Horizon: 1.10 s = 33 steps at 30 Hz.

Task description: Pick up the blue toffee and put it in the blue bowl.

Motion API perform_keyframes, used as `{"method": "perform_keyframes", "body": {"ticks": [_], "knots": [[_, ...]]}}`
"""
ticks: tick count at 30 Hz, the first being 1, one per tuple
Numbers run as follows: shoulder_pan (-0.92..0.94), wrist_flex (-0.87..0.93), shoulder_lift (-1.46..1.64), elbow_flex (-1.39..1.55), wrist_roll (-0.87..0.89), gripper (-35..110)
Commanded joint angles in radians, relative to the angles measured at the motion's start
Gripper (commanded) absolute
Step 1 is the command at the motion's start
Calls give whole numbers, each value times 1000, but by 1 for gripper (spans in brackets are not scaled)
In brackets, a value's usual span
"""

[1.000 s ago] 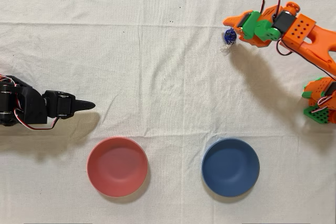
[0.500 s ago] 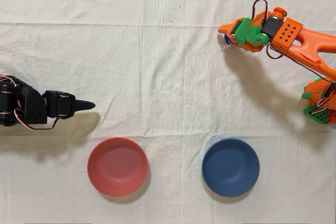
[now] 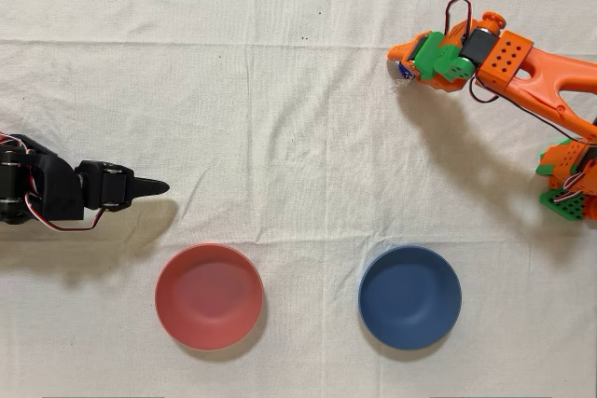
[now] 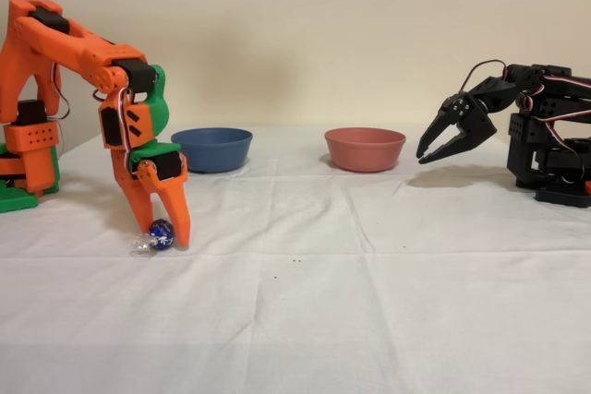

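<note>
Jaws of our orange two-finger gripper (image 4: 159,232) straddle the small shiny dark-blue foil toffee (image 4: 162,232) on the white cloth, closing around it; the round matte blue bowl (image 4: 211,149) waits well behind.

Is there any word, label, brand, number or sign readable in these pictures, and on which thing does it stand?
None can be read in either view.
blue toffee: shiny foil, any print too small to read.
blue bowl and pink-red bowl: plain, no marks.
orange arm and its gripper: no lettering shows.
idle black arm: no lettering shows.
white cloth: plain.
</note>
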Motion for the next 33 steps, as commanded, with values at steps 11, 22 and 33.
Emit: {"method": "perform_keyframes", "body": {"ticks": [11,22,33], "knots": [[3,-11,6,-63,-35,24],[5,-14,6,-63,-60,14],[9,-12,54,-41,-91,15]]}}
